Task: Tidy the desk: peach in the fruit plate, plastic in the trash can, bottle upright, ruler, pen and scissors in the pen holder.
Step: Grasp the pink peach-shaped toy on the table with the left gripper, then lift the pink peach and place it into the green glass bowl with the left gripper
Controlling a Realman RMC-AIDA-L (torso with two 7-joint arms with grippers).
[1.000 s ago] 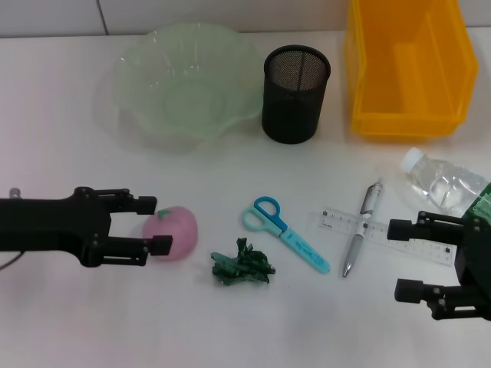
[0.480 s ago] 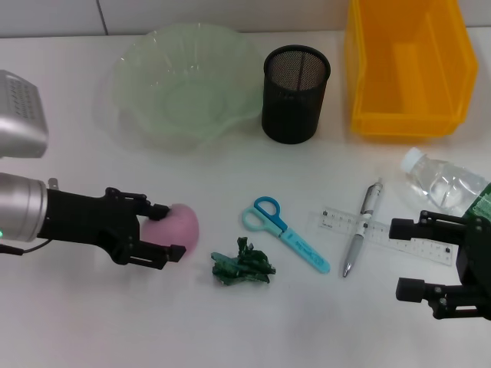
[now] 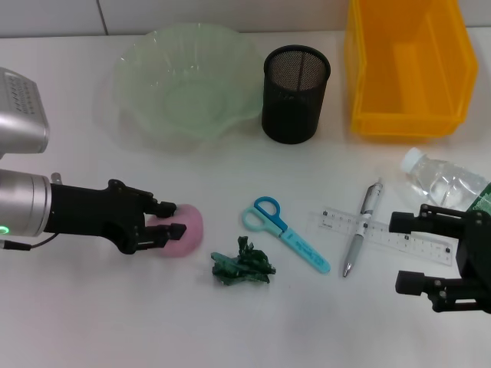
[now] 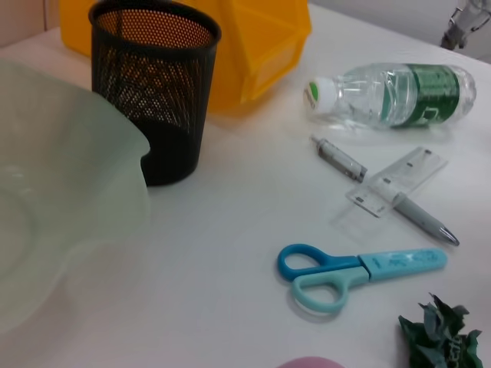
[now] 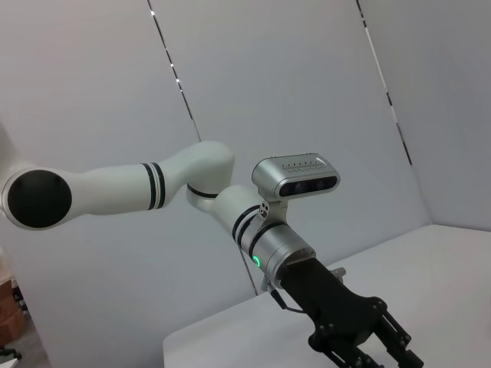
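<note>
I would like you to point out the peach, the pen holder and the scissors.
peach (image 3: 189, 227), head view, on its pink side right of the left claw.
pen holder (image 3: 295, 96), head view, on its black mesh wall.
scissors (image 4: 360, 270), left wrist view, where handles meet the blade cover.

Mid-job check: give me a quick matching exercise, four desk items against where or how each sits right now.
Items:
1. peach
2. pen
3. bottle
4. pen holder

States:
A. lying on its side by the right gripper
B. upright between the fruit plate and the yellow bin
C. lying across the ruler
D. between the left gripper's fingers

Pairs: 1-D, 2-C, 3-A, 4-B
</note>
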